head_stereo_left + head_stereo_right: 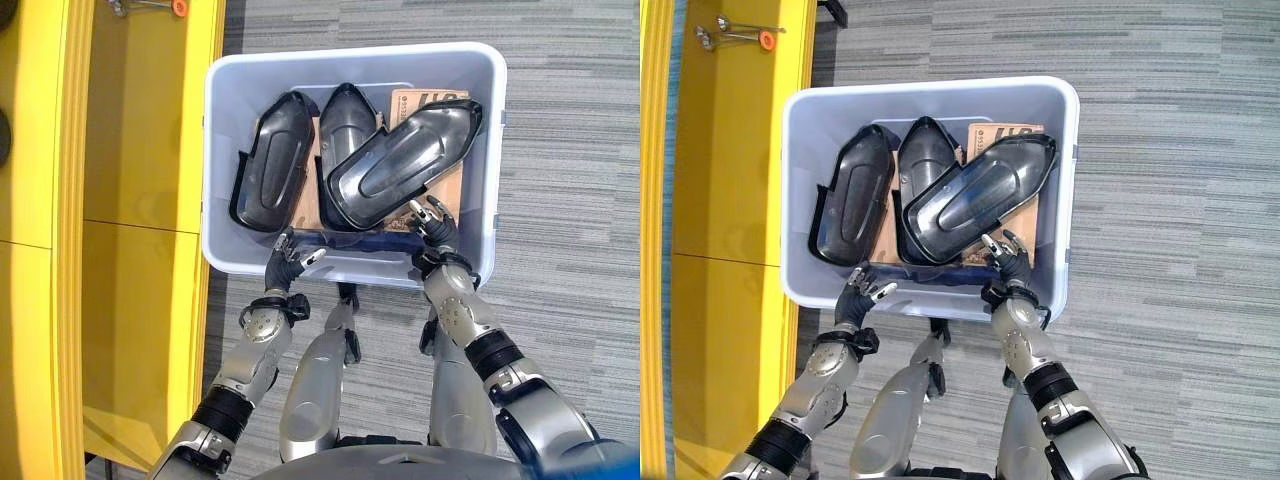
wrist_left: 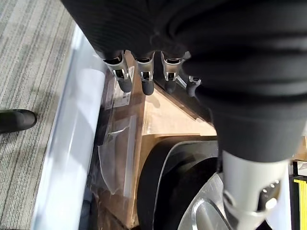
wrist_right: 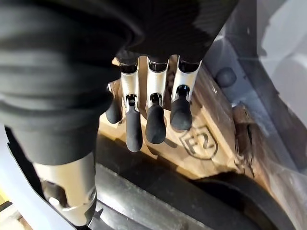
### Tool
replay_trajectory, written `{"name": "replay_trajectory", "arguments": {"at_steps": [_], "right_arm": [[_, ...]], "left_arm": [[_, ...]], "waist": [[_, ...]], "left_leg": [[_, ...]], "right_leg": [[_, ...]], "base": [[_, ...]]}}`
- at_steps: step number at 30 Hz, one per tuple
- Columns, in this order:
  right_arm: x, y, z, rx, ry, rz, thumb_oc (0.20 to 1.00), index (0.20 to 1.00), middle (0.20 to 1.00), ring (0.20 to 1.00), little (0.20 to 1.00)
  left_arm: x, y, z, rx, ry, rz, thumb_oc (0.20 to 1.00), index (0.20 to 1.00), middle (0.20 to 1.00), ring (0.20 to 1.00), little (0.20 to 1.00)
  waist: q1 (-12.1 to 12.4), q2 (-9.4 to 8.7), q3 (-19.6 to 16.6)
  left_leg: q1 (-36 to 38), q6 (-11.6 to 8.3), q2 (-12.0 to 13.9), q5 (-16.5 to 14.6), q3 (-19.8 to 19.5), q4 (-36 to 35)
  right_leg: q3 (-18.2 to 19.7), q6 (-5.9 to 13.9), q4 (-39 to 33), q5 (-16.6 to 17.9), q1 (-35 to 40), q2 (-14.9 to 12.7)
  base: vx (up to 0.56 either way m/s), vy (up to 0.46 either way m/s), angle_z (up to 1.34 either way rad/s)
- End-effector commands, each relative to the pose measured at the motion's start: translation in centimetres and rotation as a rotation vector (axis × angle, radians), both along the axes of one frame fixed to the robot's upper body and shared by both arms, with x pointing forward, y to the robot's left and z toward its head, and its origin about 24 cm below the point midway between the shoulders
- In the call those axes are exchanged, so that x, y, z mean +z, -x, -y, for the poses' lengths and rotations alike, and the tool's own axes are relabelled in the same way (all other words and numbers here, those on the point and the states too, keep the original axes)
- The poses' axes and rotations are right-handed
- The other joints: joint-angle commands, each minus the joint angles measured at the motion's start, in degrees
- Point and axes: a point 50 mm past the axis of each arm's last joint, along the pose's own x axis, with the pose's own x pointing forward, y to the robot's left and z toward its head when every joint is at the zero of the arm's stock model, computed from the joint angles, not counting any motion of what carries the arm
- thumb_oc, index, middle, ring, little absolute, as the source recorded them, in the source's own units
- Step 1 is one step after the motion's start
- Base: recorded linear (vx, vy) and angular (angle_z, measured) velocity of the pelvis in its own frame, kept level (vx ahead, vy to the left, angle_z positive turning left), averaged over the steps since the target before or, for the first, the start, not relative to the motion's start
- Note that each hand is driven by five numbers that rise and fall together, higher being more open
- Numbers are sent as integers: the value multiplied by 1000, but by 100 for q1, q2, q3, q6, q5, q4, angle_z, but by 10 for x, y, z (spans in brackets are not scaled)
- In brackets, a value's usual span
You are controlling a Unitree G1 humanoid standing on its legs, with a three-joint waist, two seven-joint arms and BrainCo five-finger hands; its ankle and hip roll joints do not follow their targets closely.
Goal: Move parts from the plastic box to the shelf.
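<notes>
While we leaned over the plastic box [image 1: 225, 150] on the grey carpet floor [image 1: 570, 120], three black parts lay inside it. One part [image 1: 272, 162] lay at nine o'clock in the box. A second part [image 1: 345, 125] lay in the middle, near twelve o'clock. The biggest part [image 1: 400, 165] lay tilted at three o'clock, partly on top of the middle one. Brown cardboard [image 1: 440, 100] lay under them.

Our left robot hand [image 1: 288, 262] hung at the near wall of the box, at about seven o'clock, with its fingers [image 2: 146, 81] loose and apart. It held nothing. Our right robot hand [image 1: 432, 228] hung at five o'clock, just beside the near end of the biggest part. Its fingers [image 3: 153, 122] were also straight and apart, and they held nothing.

The yellow shelf [image 1: 140, 200] stood at nine o'clock from the box. We saw some dark, rounded parts on it. All three parts still needed lifting out and moving over to the shelf.
</notes>
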Motion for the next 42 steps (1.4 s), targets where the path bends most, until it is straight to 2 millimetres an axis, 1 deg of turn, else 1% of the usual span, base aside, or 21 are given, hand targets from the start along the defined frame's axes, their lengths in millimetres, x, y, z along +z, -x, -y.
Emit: {"name": "replay_trajectory", "arguments": {"at_steps": [1, 2, 8, 13, 18, 19, 21, 22, 23, 24, 25, 26, 27, 30, 36, 42], "right_arm": [[4, -1, -20, 5, -42, -11, 1000, 1000, 1000, 1000, 1000], [9, -4, -19, -11, -38, 1, 1000, 1000, 1000, 1000, 1000], [23, -12, -13, -75, -33, 25, 1000, 1000, 1000, 1000, 1000], [29, -20, -3, -156, -9, 14, 1000, 1000, 1000, 1000, 1000], [35, -25, 0, -189, 19, 12, 1000, 1000, 1000, 1000, 1000], [36, -28, 6, -219, 68, -4, 1000, 1000, 1000, 1000, 1000], [37, -30, 10, -237, 104, -12, 1000, 1000, 1000, 1000, 1000], [36, -35, 18, -260, 201, -42, 896, 896, 896, 896, 896], [36, -36, 19, -263, 232, -50, 507, 507, 507, 507, 507], [36, -37, 19, -263, 233, -49, 507, 507, 507, 507, 507], [38, -40, 24, -283, 277, -60, 341, 341, 341, 341, 341], [38, -42, 26, -291, 285, -72, 256, 256, 256, 256, 256], [39, -43, 27, -295, 285, -73, 200, 200, 200, 200, 200], [43, -48, 31, -308, 298, -80, 200, 200, 200, 200, 200], [46, -52, 33, -320, 302, -88, 200, 200, 200, 200, 200], [51, -52, 32, -326, 264, -69, 200, 200, 200, 200, 200]], "left_arm": [[14, 1, -15, 25, -47, 73, 1000, 1000, 1000, 1000, 1000], [14, 1, -16, 31, -50, 72, 1000, 1000, 1000, 1000, 1000], [18, 0, -17, 41, -56, 86, 1000, 1000, 1000, 1000, 1000], [21, -1, -17, 47, -58, 98, 1000, 1000, 1000, 1000, 1000], [24, -1, -17, 53, -64, 110, 1000, 1000, 1000, 1000, 1000], [25, -2, -17, 56, -64, 117, 1000, 1000, 1000, 1000, 1000], [26, -2, -17, 56, -65, 121, 1000, 1000, 1000, 1000, 1000], [29, -4, -16, 61, -65, 134, 1000, 1000, 1000, 1000, 1000], [30, -4, -16, 63, -63, 139, 1000, 1000, 1000, 1000, 1000], [30, -4, -16, 63, -63, 139, 1000, 1000, 1000, 1000, 1000], [32, -5, -16, 65, -68, 151, 1000, 1000, 1000, 1000, 1000], [33, -6, -16, 66, -66, 154, 1000, 1000, 1000, 1000, 1000], [34, -7, -16, 68, -64, 159, 1000, 1000, 1000, 1000, 1000], [36, -8, -15, 65, -61, 166, 1000, 1000, 1000, 1000, 1000], [35, -9, -14, 66, -56, 158, 1000, 1000, 1000, 1000, 1000], [36, -11, -15, 76, -53, 160, 1000, 1000, 1000, 1000, 1000]], "waist": [[116, -186, 2], [137, -205, 15], [167, -280, 59], [190, -325, 94], [202, -340, 116], [211, -353, 129], [221, -365, 142], [222, -372, 180], [223, -374, 191], [223, -375, 194], [228, -379, 212], [230, -384, 222], [235, -388, 237], [253, -394, 254], [265, -400, 288], [252, -425, 306]], "left_leg": [[-369, -104, -142, -558, 15, 802], [-391, -99, -146, -563, -5, 814], [-393, -82, -159, -588, -60, 838], [-403, -70, -162, -606, -100, 857], [-429, -67, -162, -611, -116, 868], [-446, -64, -161, -619, -131, 885], [-459, -64, -156, -624, -135, 901], [-482, -61, -154, -634, -159, 927], [-488, -57, -155, -635, -162, 931], [-489, -57, -155, -635, -162, 932], [-499, -56, -156, -638, -163, 931], [-500, -54, -154, -640, -166, 936], [-501, -53, -155, -643, -169, 943], [-514, -48, -155, -648, -183, 947], [-542, -35, -164, -653, -193, 958], [-557, -32, -167, -668, -197, 982]], "right_leg": [[-29, 526, 531, -442, 195, -396], [-50, 528, 538, -449, 203, -403], [-79, 540, 540, -466, 263, -400], [-118, 548, 557, -469, 296, -410], [-119, 547, 567, -474, 284, -398], [-114, 547, 584, -492, 276, -383], [-131, 544, 613, -510, 264, -381], [-139, 545, 668, -531, 247, -395], [-136, 544, 682, -531, 237, -395], [-135, 544, 684, -531, 236, -396], [-128, 546, 692, -537, 222, -387], [-123, 545, 696, -542, 220, -382], [-120, 545, 708, -550, 215, -378], [-120, 541, 722, -559, 196, -369], [-107, 545, 738, -567, 174, -371], [-104, 542, 757, -577, 172, -374]], "base": [[13, 5, 10], [18, 22, 18], [11, 18, 8], [1, 4, 2], [1, 9, 5], [0, 0, 0], [0, 0, 0], [0, 0, 0], [0, 0, 0], [0, 19, 5], [2, 17, 6], [4, 21, 5], [5, 10, 4], [1, 2, 1], [0, 0, 0], [0, 0, 0]]}}
